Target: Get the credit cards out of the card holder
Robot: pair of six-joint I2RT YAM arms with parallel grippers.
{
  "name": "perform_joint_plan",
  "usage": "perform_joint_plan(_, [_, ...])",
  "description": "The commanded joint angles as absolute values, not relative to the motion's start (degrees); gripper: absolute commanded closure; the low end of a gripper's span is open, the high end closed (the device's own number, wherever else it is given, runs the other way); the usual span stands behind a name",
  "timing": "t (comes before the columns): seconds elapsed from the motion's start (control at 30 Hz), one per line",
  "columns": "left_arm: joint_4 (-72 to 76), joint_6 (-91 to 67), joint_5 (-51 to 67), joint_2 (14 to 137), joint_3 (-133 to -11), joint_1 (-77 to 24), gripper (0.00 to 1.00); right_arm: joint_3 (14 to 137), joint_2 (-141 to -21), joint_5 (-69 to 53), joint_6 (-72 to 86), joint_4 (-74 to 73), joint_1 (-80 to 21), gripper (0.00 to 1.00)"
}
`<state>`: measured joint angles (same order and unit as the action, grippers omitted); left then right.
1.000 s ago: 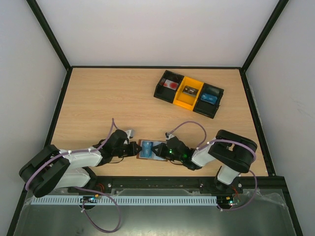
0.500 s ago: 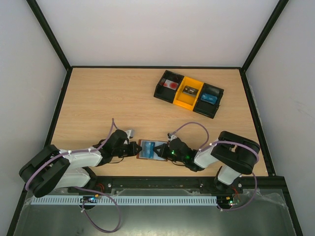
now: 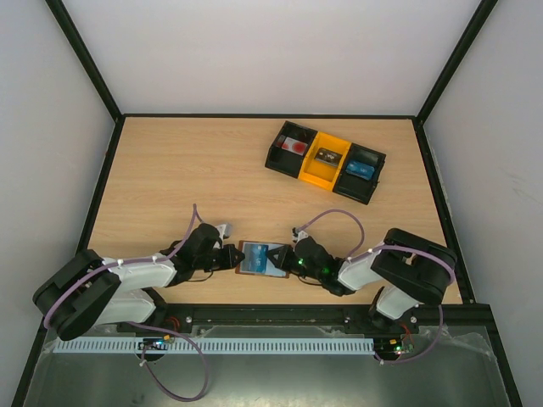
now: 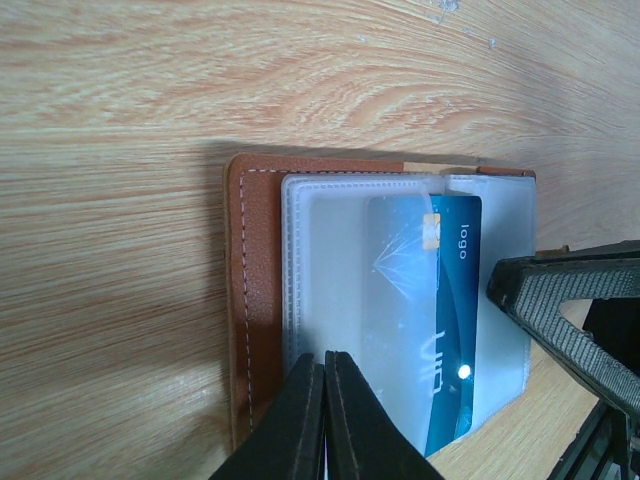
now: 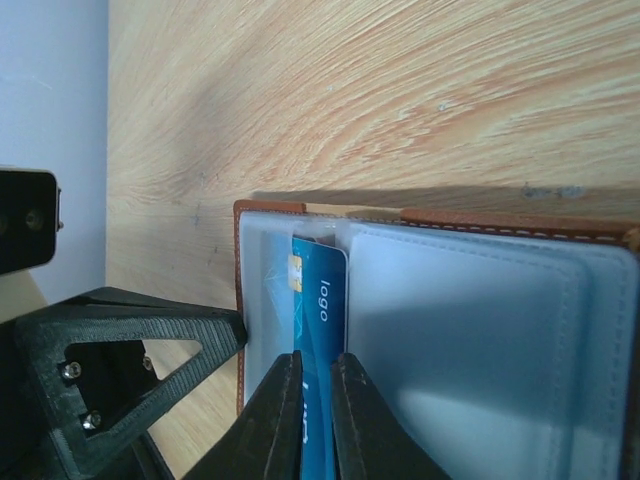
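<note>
The card holder [image 3: 253, 259] lies open at the surface's [image 3: 187, 170] near edge. The left hand [image 3: 234, 257], pressed together, rests on its brown left border. The right hand [image 3: 278, 259], a slit between its fingers, covers a blue credit card [image 4: 450, 300] half veiled by a cloudy sleeve; whether it grips, I cannot tell.

A black-and-yellow tray of three bins [image 3: 318, 179] sits far right on the wooden table [image 3: 187, 170].

Credit card [image 4: 450, 320] partly under frosted sleeve [image 4: 320, 270]

Wooden table [image 3: 187, 178]: open card holder [image 3: 261, 259], bin tray [image 3: 325, 161]
</note>
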<state>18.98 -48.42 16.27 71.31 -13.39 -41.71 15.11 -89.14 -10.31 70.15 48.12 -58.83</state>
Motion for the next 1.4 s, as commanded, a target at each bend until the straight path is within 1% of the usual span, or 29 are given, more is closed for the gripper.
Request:
perform_joint_plan(0.0, [15.84, -48.51, 15.19, 72.77, -11.5, -41.92, 0.96, 16.24, -91.36, -10.21, 70.76, 47.95, -58.62, 0.88])
perform_joint_plan(0.13, [15.65, -48.52, 15.21, 72.46, -11.5, -41.87, 0.96, 16.88, -92.7, -9.6, 70.86, 46.6, -58.62, 0.8])
perform_joint_plan(0.2, [15.64, -48.44, 15.08, 72.38, -11.43, -41.92, 0.96, 17.44, -93.66, -9.94, 70.88, 46.36, -58.63, 0.77])
perform_joint_plan(0.5, [16.26, -48.43, 15.37, 73.22, -11.5, -41.92, 0.96, 17.76, -95.65, -11.27, 71.35, 48.87, -58.62, 0.77])
perform_joint_plan(0.6, [16.27, -48.35, 15.55, 73.22, -11.66, -41.92, 0.96, 17.29, -96.44, -12.03, 72.09, 51.72, -58.62, 0.78])
perform_joint_plan(0.7, [16.17, -48.3, 15.77, 73.31, -11.84, -41.92, 0.96, 16.59, -97.47, -12.71, 73.42, 55.16, -58.62, 0.82])
perform_joint_plan(0.77, [16.11, -48.25, 15.97, 73.41, -11.93, -41.92, 0.96, 16.27, -97.8, -12.61, 73.93, 56.53, -58.58, 0.88])
perform_joint_plan(0.83, [15.7, -48.25, 16.0, 73.36, -12.03, -41.92, 0.96, 15.63, -97.32, -11.7, 74.24, 57.04, -58.54, 0.97])
perform_joint_plan(0.97, [14.35, -47.91, 15.12, 73.46, -12.52, -41.92, 0.97, 13.79, -93.57, -9.09, 73.84, 55.46, -57.6, 0.98])
perform_joint_plan(1.27, [13.86, -48.62, 15.44, 73.47, -13.11, -41.92, 0.96, 14.78, -80.38, -4.02, 65.96, 37.92, -56.16, 0.98])
perform_joint_plan(1.37, [13.57, -49.55, 15.64, 72.56, -13.59, -41.92, 0.94, 16.97, -78.07, -2.45, 63.29, 31.36, -55.92, 0.98])
